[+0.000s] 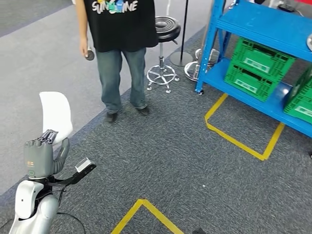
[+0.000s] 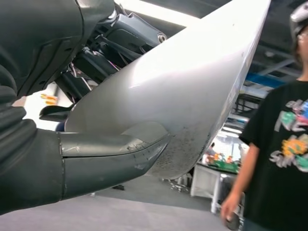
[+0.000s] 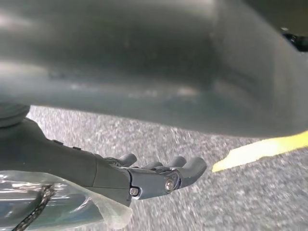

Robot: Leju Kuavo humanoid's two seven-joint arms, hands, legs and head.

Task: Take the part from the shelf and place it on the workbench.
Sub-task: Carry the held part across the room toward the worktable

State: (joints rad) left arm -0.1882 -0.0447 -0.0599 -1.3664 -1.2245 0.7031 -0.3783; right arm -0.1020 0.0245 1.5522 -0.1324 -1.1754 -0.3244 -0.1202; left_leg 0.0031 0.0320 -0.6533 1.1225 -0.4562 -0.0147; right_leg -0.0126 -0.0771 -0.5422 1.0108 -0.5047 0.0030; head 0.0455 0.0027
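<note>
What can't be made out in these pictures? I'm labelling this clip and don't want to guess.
- Head view: the white part in the left hand is partly behind the hand, so its full shape is unclear.
- Left wrist view: the part is too close; its far end is cut off by the edge.
- Right wrist view: the right hand is blurred, with a grey surface above it.
- Head view: green crates on the blue shelf: contents hidden.
</note>
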